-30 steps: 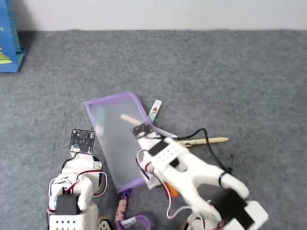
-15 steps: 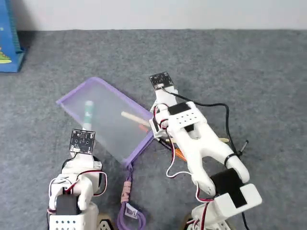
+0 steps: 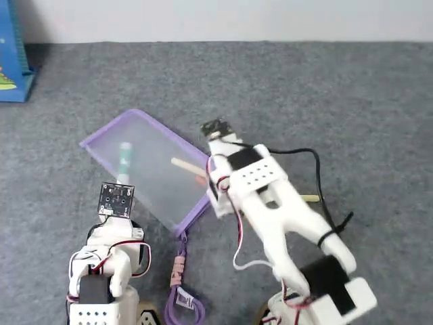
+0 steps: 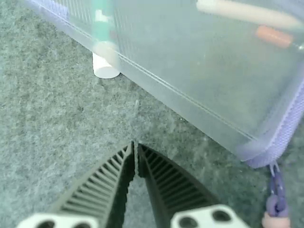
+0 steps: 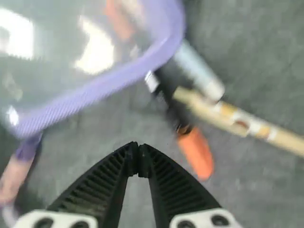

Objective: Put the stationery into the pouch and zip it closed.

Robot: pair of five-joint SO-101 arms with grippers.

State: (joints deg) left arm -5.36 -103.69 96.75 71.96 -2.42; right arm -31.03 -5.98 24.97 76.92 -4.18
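High view: your pouch (image 3: 155, 193) lies over a stick (image 3: 188, 164).
Right wrist view: pencil (image 5: 237, 121) and orange pen (image 5: 195, 151) lie outside.
Hands: left hand (image 4: 135, 149) and right hand (image 5: 138, 151) both pressed together, empty.
To do: you load these, then zip.

- Likely a small robotics lab or hobby workbench.
- A grey, felt-like mat (image 3: 338, 95) covers the table, with a plain white wall (image 3: 237, 20) behind it.
- A white plastic robot arm (image 3: 270, 203) has loose wires and sits near a bare square circuit board (image 3: 116, 200).
- A blue printed cardboard box (image 3: 10, 61) stands at the edge.

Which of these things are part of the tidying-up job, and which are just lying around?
Part of the job: pouch, green marker, cream pencil, orange-tipped pen, grey marker.

Just lying about: blue box at the far left edge.
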